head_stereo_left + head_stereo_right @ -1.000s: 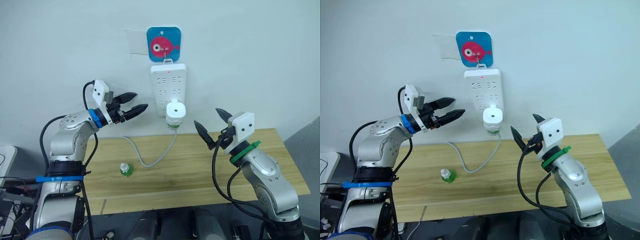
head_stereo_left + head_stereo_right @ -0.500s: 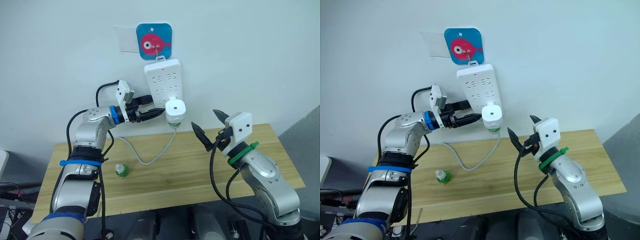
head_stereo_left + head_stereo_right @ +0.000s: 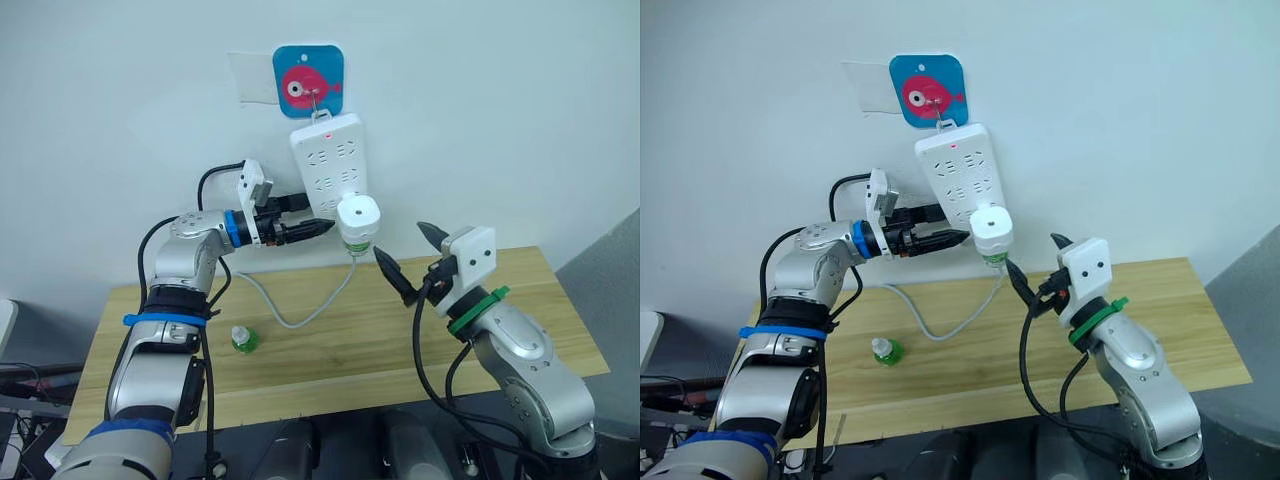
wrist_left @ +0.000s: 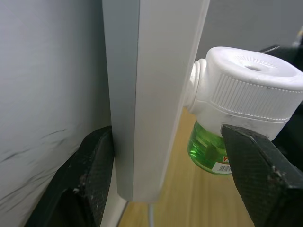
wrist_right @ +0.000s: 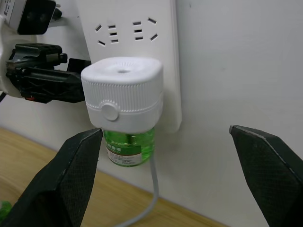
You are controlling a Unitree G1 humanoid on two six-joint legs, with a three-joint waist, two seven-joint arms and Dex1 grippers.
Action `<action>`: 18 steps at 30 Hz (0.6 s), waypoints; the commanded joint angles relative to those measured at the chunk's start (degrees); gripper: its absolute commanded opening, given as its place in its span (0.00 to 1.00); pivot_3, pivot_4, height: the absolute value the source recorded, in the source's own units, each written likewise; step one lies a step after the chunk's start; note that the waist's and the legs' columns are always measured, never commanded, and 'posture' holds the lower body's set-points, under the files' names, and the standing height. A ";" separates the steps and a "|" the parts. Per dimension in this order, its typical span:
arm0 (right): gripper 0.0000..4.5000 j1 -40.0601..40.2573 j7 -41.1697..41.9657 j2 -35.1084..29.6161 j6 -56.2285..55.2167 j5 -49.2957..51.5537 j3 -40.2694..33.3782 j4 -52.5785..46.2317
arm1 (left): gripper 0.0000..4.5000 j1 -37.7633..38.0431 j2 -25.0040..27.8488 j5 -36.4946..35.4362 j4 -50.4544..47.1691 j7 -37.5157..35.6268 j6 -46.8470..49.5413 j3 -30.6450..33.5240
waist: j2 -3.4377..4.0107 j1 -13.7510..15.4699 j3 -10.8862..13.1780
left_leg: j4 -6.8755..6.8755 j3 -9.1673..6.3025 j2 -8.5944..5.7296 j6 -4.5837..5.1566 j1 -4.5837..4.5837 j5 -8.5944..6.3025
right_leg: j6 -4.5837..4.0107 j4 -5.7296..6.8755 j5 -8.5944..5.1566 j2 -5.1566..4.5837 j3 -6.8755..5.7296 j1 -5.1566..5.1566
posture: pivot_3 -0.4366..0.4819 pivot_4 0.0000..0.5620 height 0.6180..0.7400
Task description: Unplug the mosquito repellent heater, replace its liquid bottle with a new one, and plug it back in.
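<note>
1. The mosquito repellent heater point(image 3: 357, 220) sits plugged into the bottom of the white power strip point(image 3: 330, 165) hanging on the wall, just ahead of the left gripper's tips, with its green liquid bottle point(image 5: 129, 146) screwed in underneath
2. The left gripper point(image 3: 318, 227) reaches in at the lower edge of the strip; seen from its wrist, its fingers point(image 4: 92, 170) are spread, one against the wall side of the strip, the other out by the heater's front
3. The right gripper point(image 3: 408, 258) hangs below and to the right of the heater, its two black fingers point(image 5: 75, 175) wide apart and holding nothing; from its wrist the heater lies between and beyond them, not touched
4. The strip tilts a little on its hook under a blue sticker with a pink fish point(image 3: 308, 82), and a small red light glows near its top
5. The strip's grey cable point(image 3: 300, 315) loops down onto the wooden table point(image 3: 520, 330)
6. A second small green bottle point(image 3: 243, 340) stands on the table, well below the left gripper
</note>
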 commanded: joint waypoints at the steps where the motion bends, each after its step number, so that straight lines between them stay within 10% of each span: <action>1: 1.00 0.34 -0.16 0.34 -0.30 0.67 0.07 -3.09 | 0.53 -0.13 -0.19 -1.35 -4.04 -0.09 1.68 -0.05 | -0.02 -0.10 0.13 | -0.01 0.00 0.00 -0.10 -0.01 0.06 | 0.00 0.00 0.00 0.00 0.00 -0.01 | 0.23 0.45 1.00; 5: 1.00 0.34 0.30 0.40 0.16 1.06 0.33 -3.59 | 0.29 -0.26 -0.62 -1.27 -3.60 0.63 1.72 0.29 | -0.03 -0.15 0.22 | -0.02 0.00 0.00 -0.13 -0.02 0.07 | 0.00 -0.02 0.00 0.00 0.00 -0.01 | 0.23 0.44 1.00; 18: 1.00 -5.37 -3.92 3.20 8.04 1.67 1.00 -5.20 | 0.29 -0.26 -3.47 -0.69 -1.46 3.83 -0.12 0.66 | -0.10 -0.22 0.80 | 0.04 0.02 0.01 -0.06 -0.02 0.04 | -0.01 -0.01 0.01 0.00 0.01 0.00 | 0.18 0.48 1.00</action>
